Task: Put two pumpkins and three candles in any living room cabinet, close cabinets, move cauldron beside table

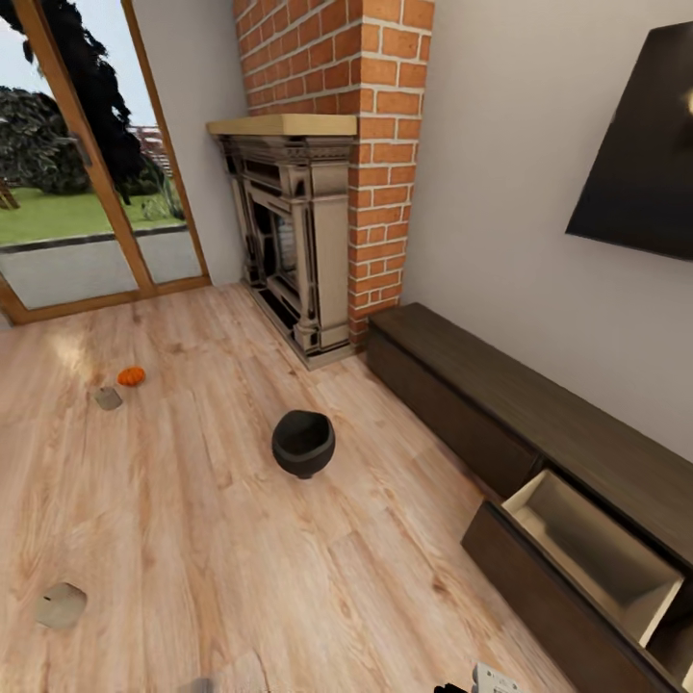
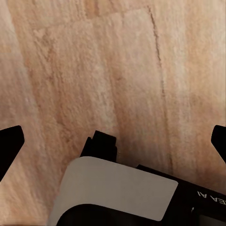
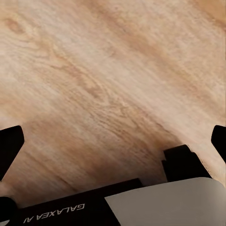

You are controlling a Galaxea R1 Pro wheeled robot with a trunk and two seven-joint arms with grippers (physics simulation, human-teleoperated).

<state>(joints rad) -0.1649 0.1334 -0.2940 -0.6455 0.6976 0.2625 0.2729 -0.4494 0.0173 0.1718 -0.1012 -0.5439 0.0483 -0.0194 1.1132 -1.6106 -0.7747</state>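
Pumpkin (image 1: 131,375) sits on the floor (image 1: 241,539) far forward-left beside a candle (image 1: 108,397), nearer your left arm; both end effectors splayed wide and empty over bare boards, cabinet (image 1: 539,433) drawer (image 1: 597,553) open at right.

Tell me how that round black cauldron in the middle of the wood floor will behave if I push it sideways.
The round black cauldron bulges wide and seems to rest on a small base, so a high shove may rock or tip it. The wooden floor looks smooth, so a low push should probably slide it. Its open mouth faces up, so it stands upright.
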